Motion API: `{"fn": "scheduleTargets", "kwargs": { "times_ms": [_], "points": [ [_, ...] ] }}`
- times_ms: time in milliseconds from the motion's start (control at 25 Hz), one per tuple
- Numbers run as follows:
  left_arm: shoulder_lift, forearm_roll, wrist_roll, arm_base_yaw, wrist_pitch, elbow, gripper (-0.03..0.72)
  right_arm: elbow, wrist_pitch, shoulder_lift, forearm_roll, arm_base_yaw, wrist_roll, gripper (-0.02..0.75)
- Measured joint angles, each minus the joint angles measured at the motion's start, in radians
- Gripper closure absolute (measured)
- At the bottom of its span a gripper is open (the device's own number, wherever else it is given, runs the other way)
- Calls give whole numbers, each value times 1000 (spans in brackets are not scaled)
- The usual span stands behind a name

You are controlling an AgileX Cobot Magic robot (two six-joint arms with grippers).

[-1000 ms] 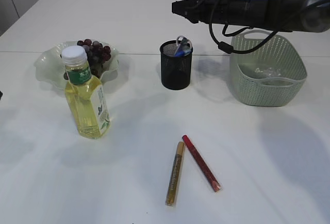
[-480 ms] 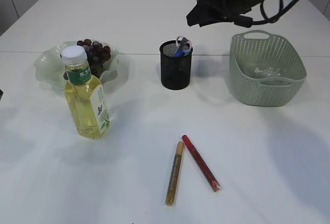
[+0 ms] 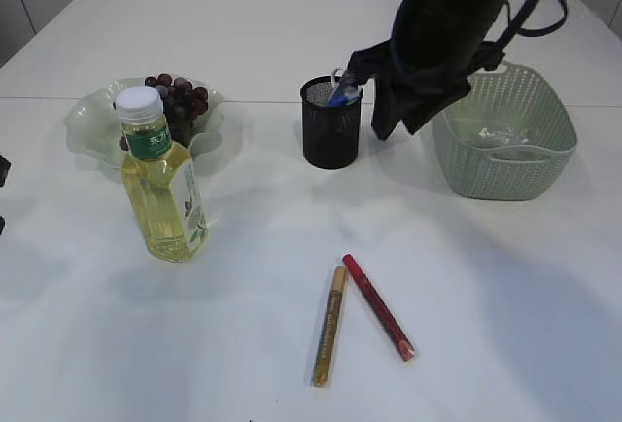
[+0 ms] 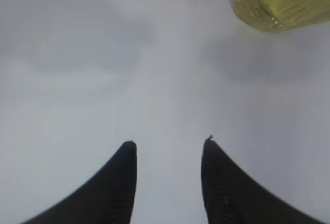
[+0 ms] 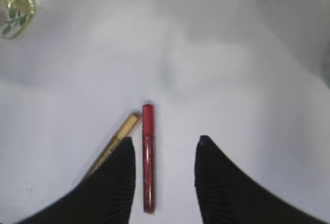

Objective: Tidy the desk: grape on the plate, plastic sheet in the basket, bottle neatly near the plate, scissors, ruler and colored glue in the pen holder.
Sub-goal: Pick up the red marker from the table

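White desk [image 3: 292, 14] spread under everything, one broad tabletop, and over it the right arm had swung in the last second from lying level above the basket to pointing steeply down between the pen holder and the basket. That change suggested the arm was done at the holder and was turning toward the glue sticks still lying loose. The right gripper [image 5: 165, 149], seen from its wrist, stood partly open and empty, its jaws framing the red stick below. The left gripper [image 4: 169, 146] hung likewise part open over bare desk, holding nothing, near the bottle's base.

One basket [image 3: 505, 164], pale green, stood at the right, with one wad of plastic sheet [image 3: 501, 135] lying inside it. One plate [image 3: 92, 121] sat at the left rear, and on it one bunch of grape [image 3: 180, 96]. One bottle [image 3: 165, 193] stood upright just in front of the plate. By my judgement those three jobs were finished.

One pen holder [image 3: 330, 135] stood mid-desk, with handles poking from its top, blue and pink, which I took for the scissors [image 3: 342, 87]; how many pairs, and whether the ruler was in there, I could not tell.

Two sticks of colored glue remained on the desk near the front: one red glue stick [image 3: 379, 307] and one gold glue stick [image 3: 329, 327], their upper ends close together, their lower ends spread apart. No third stick was visible.
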Motion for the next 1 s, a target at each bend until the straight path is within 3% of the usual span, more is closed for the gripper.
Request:
{"fn": "scheduleTargets", "kwargs": {
  "times_ms": [200, 520, 800, 1000],
  "points": [
    [0, 0, 0, 0, -9, 0, 380, 64, 2, -2, -41, 102, 61, 419],
    [0, 0, 0, 0, -7, 0, 380, 236, -26, -2, -98, 180, 132, 418],
    [0, 0, 0, 0, -4, 0, 380, 411, -157, -3, -106, 191, 186, 418],
    [0, 0, 0, 0, -4, 0, 380, 437, -222, -3, -106, 191, 218, 418]
  ]
}}
